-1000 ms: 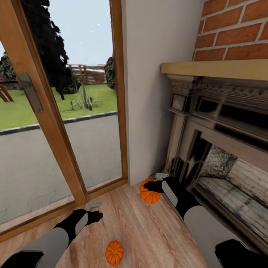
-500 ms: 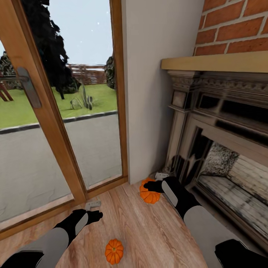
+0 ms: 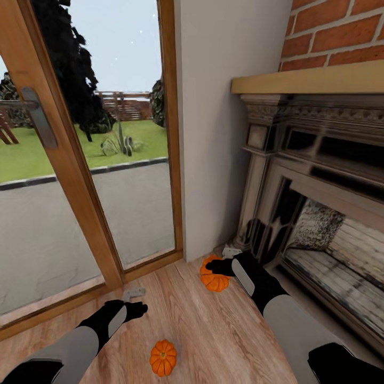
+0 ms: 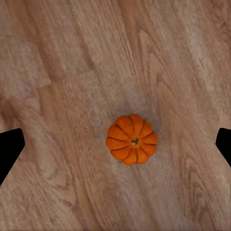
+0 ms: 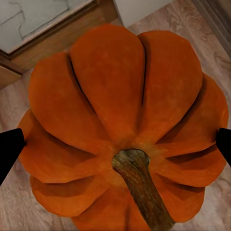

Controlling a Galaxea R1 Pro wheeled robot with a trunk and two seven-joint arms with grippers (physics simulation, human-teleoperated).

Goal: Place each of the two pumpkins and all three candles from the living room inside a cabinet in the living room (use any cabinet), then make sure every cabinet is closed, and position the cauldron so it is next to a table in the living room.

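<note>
Two small ribbed orange pumpkins are in view. One pumpkin (image 3: 215, 280) is held in front of the fireplace corner. My right gripper (image 3: 213, 268) holds it, and in the right wrist view this pumpkin (image 5: 120, 96) lies large between the two fingertips (image 5: 9, 149), stem toward the camera. The other pumpkin (image 3: 163, 357) lies nearer to me. My left gripper (image 3: 136, 308) hovers open over the floor beyond it, with that pumpkin (image 4: 132, 139) small and well below the fingers in the left wrist view. Candles, cabinet and cauldron are out of view.
A wood-framed glass door (image 3: 74, 176) stands to the left, with a garden behind it. A white wall section (image 3: 213, 133) stands straight ahead. A dark fireplace (image 3: 314, 213) with a pale mantel (image 3: 304, 80) and brick above closes the right side. Wooden floor (image 3: 213, 330) lies between my arms.
The whole head view has shifted slightly, so the camera moved. Both arms and the held pumpkin keep their places.
</note>
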